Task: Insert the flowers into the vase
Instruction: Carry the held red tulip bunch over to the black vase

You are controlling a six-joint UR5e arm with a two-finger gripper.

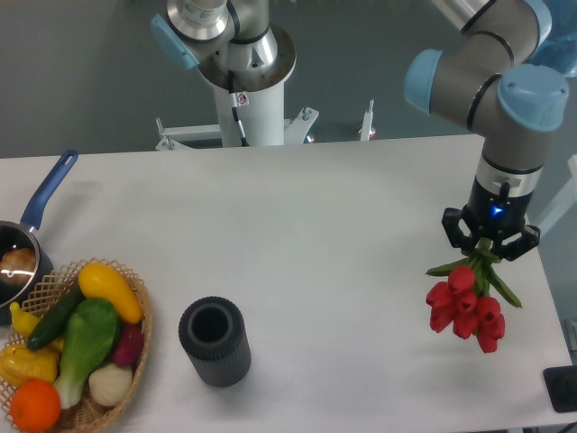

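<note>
A bunch of red tulip flowers point(465, 308) with green stems and leaves hangs at the right side of the table. My gripper point(489, 250) is directly above the buds, shut on the green stems. Whether the buds touch the tabletop I cannot tell. The vase point(215, 341), dark grey and ribbed with a round open mouth, stands upright at the front of the table, far to the left of the flowers. Nothing is in its mouth.
A wicker basket point(137, 329) of colourful vegetables and fruit sits at the front left corner. Behind it is a blue-handled saucepan point(47, 192). The arm's white base column point(252, 99) rises behind the table's far edge. A dark object point(561, 390) lies at the front right edge.
</note>
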